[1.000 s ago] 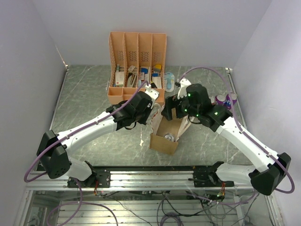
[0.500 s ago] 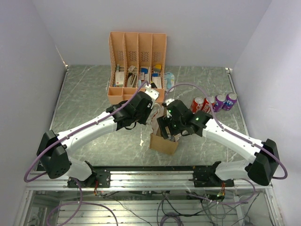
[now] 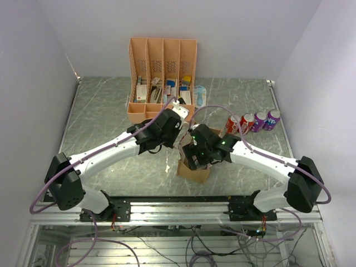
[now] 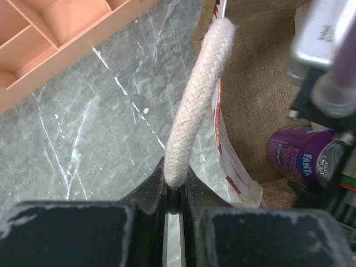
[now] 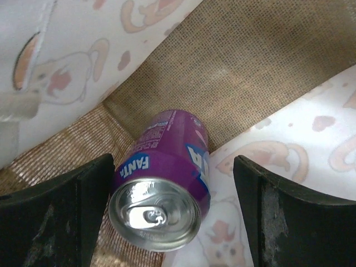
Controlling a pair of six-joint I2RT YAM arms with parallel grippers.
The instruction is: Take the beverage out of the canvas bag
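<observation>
The tan canvas bag (image 3: 194,171) stands on the table in front of the arms. My left gripper (image 3: 181,135) is shut on one whitish rope handle (image 4: 192,105) and holds it up, keeping the bag mouth open; the grip shows in the left wrist view (image 4: 177,181). My right gripper (image 3: 196,157) is down inside the bag. Its jaws are open (image 5: 172,167), one on each side of a purple Fanta can (image 5: 164,189) that leans on the burlap bottom (image 5: 250,72). The pads do not touch the can. The can also shows in the left wrist view (image 4: 303,161).
A salmon-pink slotted organizer (image 3: 162,78) with small boxes stands at the back. Two red cans (image 3: 233,123) and two purple cans (image 3: 266,119) stand in a row at the right. A pale blue item (image 3: 199,95) lies beside the organizer.
My right arm lowered its open gripper into the bag, uncovering the row of cans. My left gripper kept holding the handle.
</observation>
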